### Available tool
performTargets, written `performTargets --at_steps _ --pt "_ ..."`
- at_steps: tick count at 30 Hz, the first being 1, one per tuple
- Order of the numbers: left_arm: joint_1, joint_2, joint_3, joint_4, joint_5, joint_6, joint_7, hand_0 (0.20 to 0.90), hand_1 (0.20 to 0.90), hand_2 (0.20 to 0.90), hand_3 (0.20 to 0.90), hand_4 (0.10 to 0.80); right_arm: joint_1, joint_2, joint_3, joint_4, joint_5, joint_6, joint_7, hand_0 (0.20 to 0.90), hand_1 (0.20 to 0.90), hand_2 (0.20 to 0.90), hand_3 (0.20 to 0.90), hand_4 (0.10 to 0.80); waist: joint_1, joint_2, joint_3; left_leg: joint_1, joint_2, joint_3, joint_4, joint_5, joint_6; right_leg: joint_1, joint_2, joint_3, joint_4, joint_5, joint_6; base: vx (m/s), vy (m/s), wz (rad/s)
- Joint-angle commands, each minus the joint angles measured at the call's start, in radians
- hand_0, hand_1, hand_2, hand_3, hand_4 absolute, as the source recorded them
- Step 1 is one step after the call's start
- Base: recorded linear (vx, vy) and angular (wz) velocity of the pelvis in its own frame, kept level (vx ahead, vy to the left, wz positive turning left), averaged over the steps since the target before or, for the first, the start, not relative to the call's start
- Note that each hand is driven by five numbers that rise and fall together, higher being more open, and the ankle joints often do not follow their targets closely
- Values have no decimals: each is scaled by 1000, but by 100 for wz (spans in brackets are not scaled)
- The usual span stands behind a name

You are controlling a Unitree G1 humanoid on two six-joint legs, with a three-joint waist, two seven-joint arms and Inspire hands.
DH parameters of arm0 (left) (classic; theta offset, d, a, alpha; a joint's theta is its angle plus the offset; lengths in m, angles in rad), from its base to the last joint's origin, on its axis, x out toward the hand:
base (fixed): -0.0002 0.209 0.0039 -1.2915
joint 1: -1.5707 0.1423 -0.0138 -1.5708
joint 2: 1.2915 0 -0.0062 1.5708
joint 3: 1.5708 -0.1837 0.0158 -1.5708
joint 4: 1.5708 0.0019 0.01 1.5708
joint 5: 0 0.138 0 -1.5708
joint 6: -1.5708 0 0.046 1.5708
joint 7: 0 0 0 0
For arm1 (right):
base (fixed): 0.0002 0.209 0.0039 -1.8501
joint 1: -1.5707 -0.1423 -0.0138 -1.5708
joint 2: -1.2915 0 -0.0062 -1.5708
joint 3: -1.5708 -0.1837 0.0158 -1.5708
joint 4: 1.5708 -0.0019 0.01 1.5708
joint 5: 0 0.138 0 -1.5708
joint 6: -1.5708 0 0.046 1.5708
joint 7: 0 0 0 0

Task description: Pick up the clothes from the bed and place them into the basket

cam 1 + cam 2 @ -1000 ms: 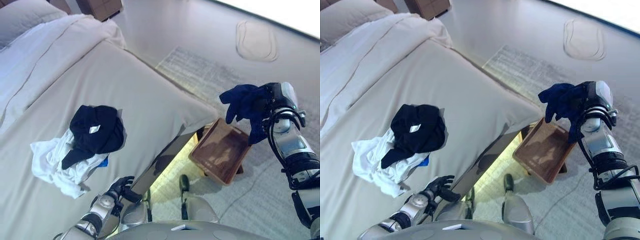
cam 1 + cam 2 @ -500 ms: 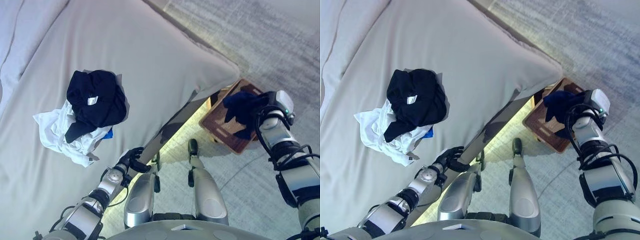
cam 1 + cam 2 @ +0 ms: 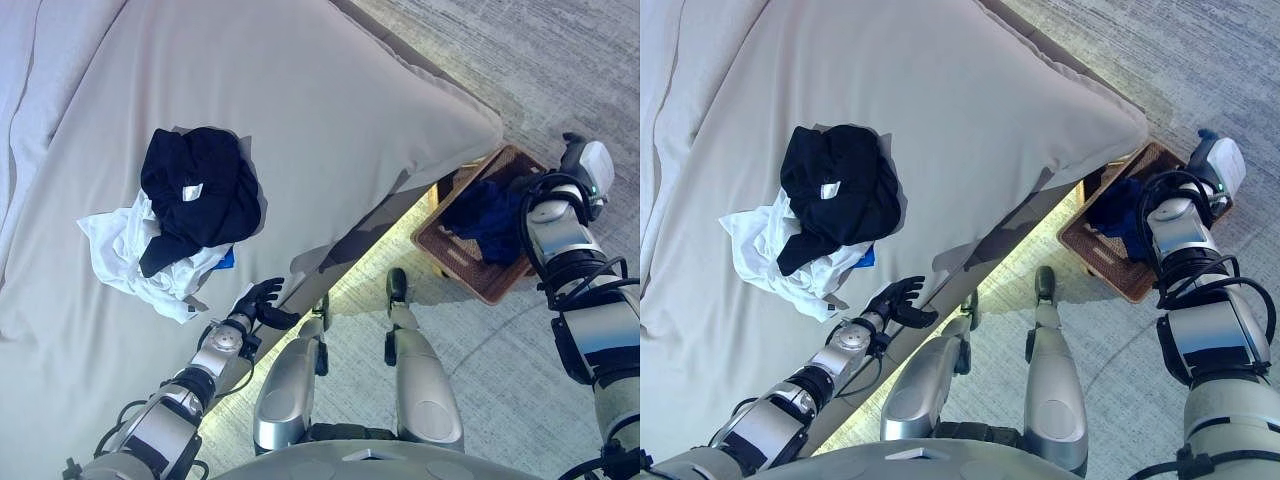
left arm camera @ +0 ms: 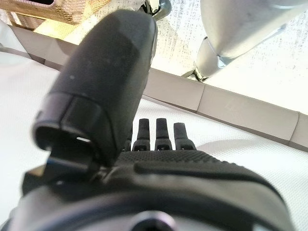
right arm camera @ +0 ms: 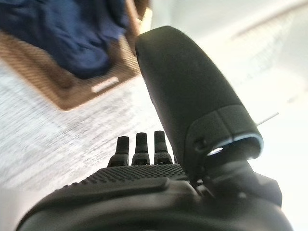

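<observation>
Both hands are seen with straight, relaxed fingers and nothing is held in either. The right hand [image 5: 159,192] is shown in its own wrist view with fingers extended; the brown woven basket [image 5: 72,94] is seen past them, and the dark blue garment [image 5: 72,33] is lying inside it. In the head views the right hand is seen at the basket [image 3: 470,265], which is placed on the grey carpet [image 3: 560,60] just beside the near right corner of the bed [image 3: 330,110]. The blue garment [image 3: 485,215] is bunched in the basket, free of the hand.

The left hand [image 3: 258,303] is held at the near edge of the bed, with the fingers spread over the edge of the mattress; in the left wrist view [image 4: 159,139] the fingers are straight above the pale cover.

On the bed, toward its near left part, a black garment [image 3: 200,195] is lying on top of a crumpled white garment [image 3: 135,255]. A small piece of blue cloth [image 3: 228,260] is seen under their near edge. These clothes are well apart from the basket, and the corner of the bed stands between them. The pile is near the left hand but is not touched by it.
</observation>
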Motion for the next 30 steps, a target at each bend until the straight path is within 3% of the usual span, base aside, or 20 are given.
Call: performTargets --at_steps 1,3,4,7,10,12,21,26,30 --pt "88 53 28 -13 -10 -3 14 900 900 900 900 800 75 -99 -67 -258 -36 -109 -111 900 900 900 900 800 -22 -116 -71 -36 -9 -16 68 -51 5 22 -4 0 132 -145 -14 41 2 7" --pt "92 53 38 -4 -6 -1 15 900 900 900 900 800 126 -79 -105 -381 -78 -140 -77 900 900 900 900 800 -23 -131 -78 -28 -10 -16 71 -57 6 35 -5 -3 126 -145 -12 42 15 3" --pt "92 44 65 21 11 -4 12 900 900 900 900 800 172 -45 -103 -532 -122 -167 8 900 900 900 900 800 -25 -149 -90 -18 -13 -17 79 -65 7 49 -8 -8 122 -145 -9 39 33 1" --pt "91 38 97 27 25 13 10 900 900 900 900 800 207 -23 -41 -661 -193 -185 225 900 900 900 900 800 -18 -174 -115 -3 -25 -22 98 -80 11 73 -17 -20 110 -143 -5 23 52 1" --pt "97 35 110 23 34 18 2 900 900 900 900 800 203 -29 51 -646 -265 -256 391 900 900 900 900 800 6 -201 -146 10 -45 -34 142 -105 14 115 -32 -40 91 -141 -6 66 54 24" --pt "120 26 103 12 41 9 4 900 900 900 900 800 182 -30 110 -573 -302 -295 433 900 900 900 900 800 38 -215 -163 21 -58 -49 179 -126 17 162 -43 -63 70 -138 -9 155 74 39" --pt "164 14 110 34 30 55 5 900 900 900 900 800 9 119 307 -288 -337 -192 443 900 900 900 900 800 189 -237 -188 33 -116 -130 292 -176 42 250 -90 -143 59 -139 -7 144 129 42" --pt "216 40 118 114 56 82 -2 900 900 900 900 800 -45 207 341 -103 -318 -133 425 900 900 900 900 800 274 -244 -187 46 -139 -177 308 -214 65 271 -121 -178 122 -161 6 214 146 41" --pt "239 64 125 136 63 67 -9 900 900 900 900 800 -63 257 339 3 -309 -114 405 900 900 900 900 800 315 -245 -182 60 -142 -201 283 -208 78 285 -127 -191 131 -159 21 151 52 39"
